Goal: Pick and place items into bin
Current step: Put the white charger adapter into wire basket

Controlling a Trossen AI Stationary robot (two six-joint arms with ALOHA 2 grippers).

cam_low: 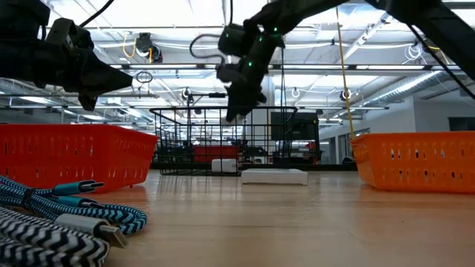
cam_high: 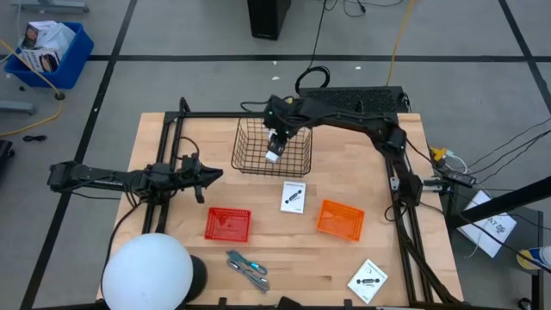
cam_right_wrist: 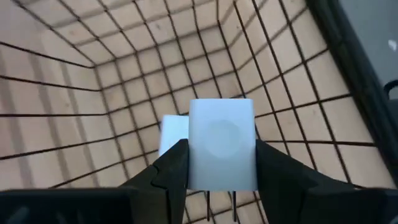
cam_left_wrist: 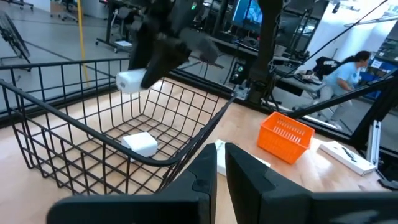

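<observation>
My right gripper (cam_high: 275, 148) hangs over the black wire bin (cam_high: 297, 160), shut on a white cube (cam_right_wrist: 221, 146). A second white cube (cam_left_wrist: 140, 144) lies on the bin's floor, right below the held one (cam_right_wrist: 173, 134). One white card with a black part (cam_high: 294, 196) lies flat on the table just near of the bin. The other card (cam_high: 368, 280) lies near the table's near right corner. The bundle of striped cables with blue plugs lies by the near edge. My left gripper (cam_high: 205, 176) waits slightly open, left of the bin. My right gripper pinches the white cube by two opposite side faces (cam_right_wrist: 194, 155), one finger on each side. The fingers (cam_left_wrist: 155, 62) come from above, slanting down into the bin's open top. The cube (cam_left_wrist: 130, 81) is lifted clear, above the bin's floor and the other cube.
A red basket (cam_high: 228, 224) and an orange basket (cam_high: 340, 218) stand on the table near of the bin. A large white dome (cam_high: 146, 271) sits at the near left corner. Striped cables (cam_low: 67, 211) lie close to the low camera. A person (cam_left_wrist: 348, 65) sits beyond the table.
</observation>
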